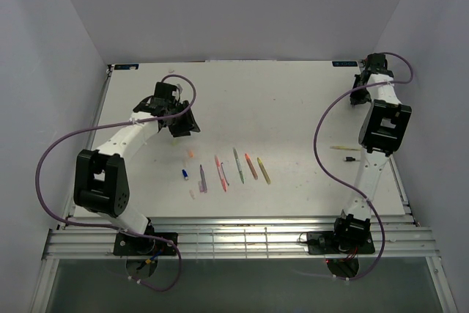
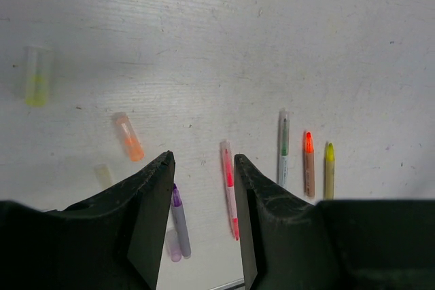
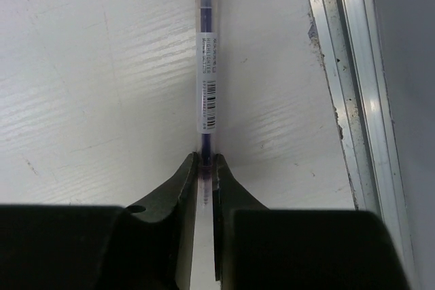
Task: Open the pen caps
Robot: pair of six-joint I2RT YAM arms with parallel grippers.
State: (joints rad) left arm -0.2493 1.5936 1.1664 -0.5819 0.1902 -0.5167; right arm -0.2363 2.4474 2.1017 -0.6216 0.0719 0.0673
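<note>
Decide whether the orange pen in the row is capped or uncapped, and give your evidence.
Uncapped. The orange pen shows a bare orange tip, and an orange cap lies alone on the table, apart from the row.

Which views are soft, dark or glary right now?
Left wrist: yellow-green cap at far left is blurred, red pen sharper. Right wrist: barcode on the gripped pen is crisp, its far end soft; fingers near-black. Top external: even light, faint shadows, no glare.

White scuffed table [image 1: 293, 108]; aluminium rail [image 3: 346, 86] along table edge.
</note>
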